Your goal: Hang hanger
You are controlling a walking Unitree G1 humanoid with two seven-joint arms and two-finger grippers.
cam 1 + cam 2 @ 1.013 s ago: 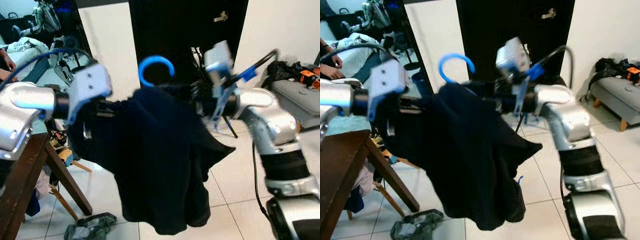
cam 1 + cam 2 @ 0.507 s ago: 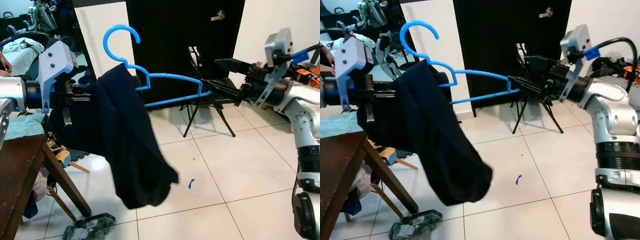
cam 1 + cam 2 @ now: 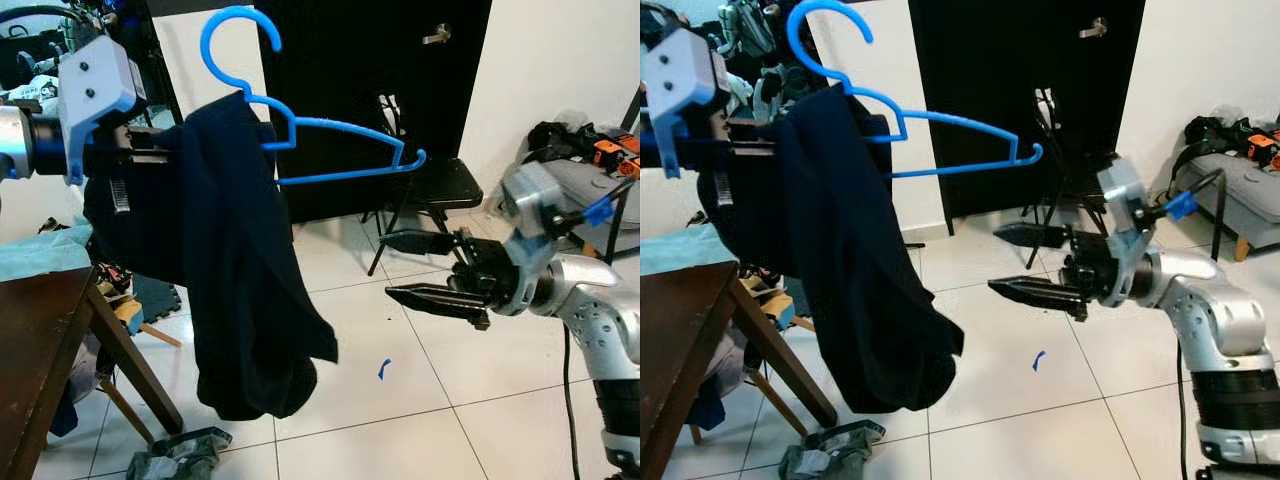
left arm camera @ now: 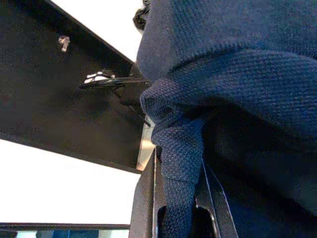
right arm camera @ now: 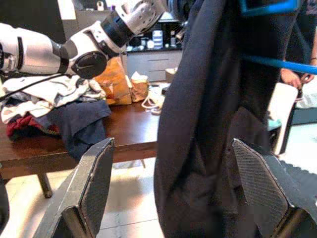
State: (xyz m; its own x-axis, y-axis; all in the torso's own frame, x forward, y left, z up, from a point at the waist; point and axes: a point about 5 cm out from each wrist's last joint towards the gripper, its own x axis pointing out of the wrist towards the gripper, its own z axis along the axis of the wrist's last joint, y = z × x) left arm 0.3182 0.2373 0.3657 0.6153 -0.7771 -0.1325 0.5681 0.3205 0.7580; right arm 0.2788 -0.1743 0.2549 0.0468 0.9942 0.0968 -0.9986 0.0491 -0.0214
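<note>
Above the table's (image 3: 30, 330) near corner, the left pincer (image 3: 150, 160) pinches the dark garment (image 3: 230, 270) draped over one arm of the blue hanger (image 3: 330, 150). Its far end, released moments ago, hangs free; the right pincer (image 3: 425, 270), spread wide, has dropped lower over open floor (image 3: 400, 400), leaving room to carry it.

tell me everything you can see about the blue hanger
The blue hanger looks like plastic, with a big open hook on top and a notched shoulder bar above a straight lower bar. It is held up in the air, tilted, hook uppermost. A dark navy garment is bunched over its one end and hangs down; the other end is bare. The left gripper is shut on the cloth there. The right gripper, open, is below the bare end, not touching.
</note>
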